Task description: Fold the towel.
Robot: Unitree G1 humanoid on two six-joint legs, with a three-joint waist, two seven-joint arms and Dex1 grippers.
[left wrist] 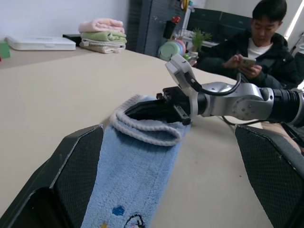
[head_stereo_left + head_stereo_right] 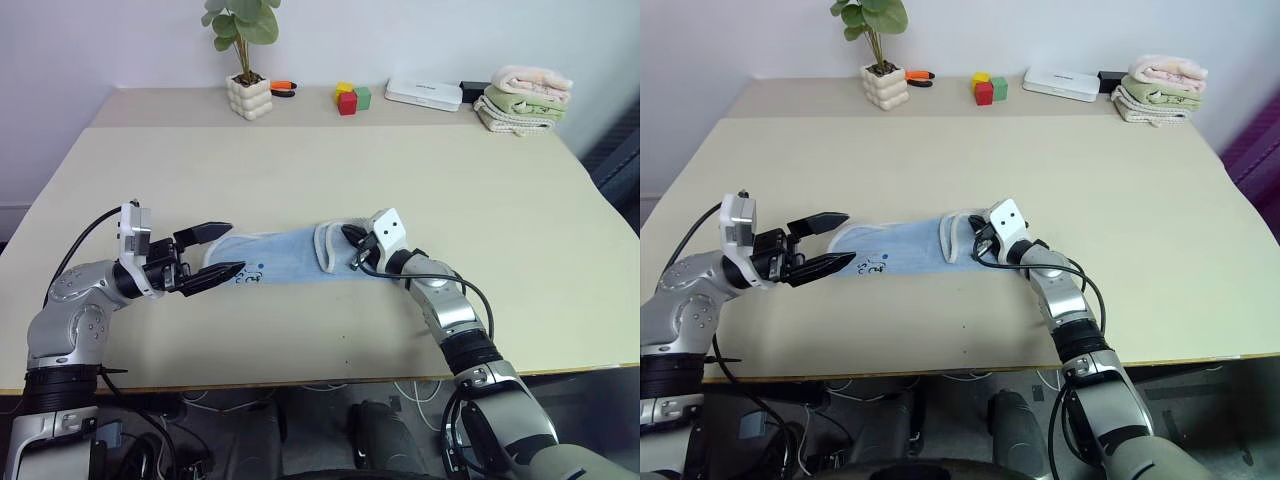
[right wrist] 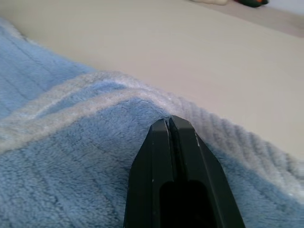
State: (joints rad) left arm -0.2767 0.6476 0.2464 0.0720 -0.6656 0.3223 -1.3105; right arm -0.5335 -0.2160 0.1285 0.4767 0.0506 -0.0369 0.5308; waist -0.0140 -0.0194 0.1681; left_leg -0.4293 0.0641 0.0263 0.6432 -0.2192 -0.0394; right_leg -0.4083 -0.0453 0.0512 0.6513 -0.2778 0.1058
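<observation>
The light blue towel [image 2: 285, 258] lies as a long strip across the near middle of the table. Its right end is folded back over itself, so the pale hem [image 1: 142, 129] curls on top. A small dark printed mark [image 2: 247, 277] shows near its left end. My right gripper [image 2: 347, 233] is shut, its black fingertips [image 3: 168, 124] together and lying on the folded part just behind the hem; no cloth shows between them. At the strip's left end my left gripper [image 2: 237, 248] is open, one finger on each side of the cloth [image 1: 133, 166].
Along the table's far edge stand a potted plant [image 2: 248, 95], an orange-handled tool [image 2: 283, 87], coloured blocks [image 2: 350, 98], a white flat box [image 2: 424, 93] and stacked pink, green and beige towels [image 2: 525, 97]. A person [image 1: 259, 47] sits beyond the table's right side.
</observation>
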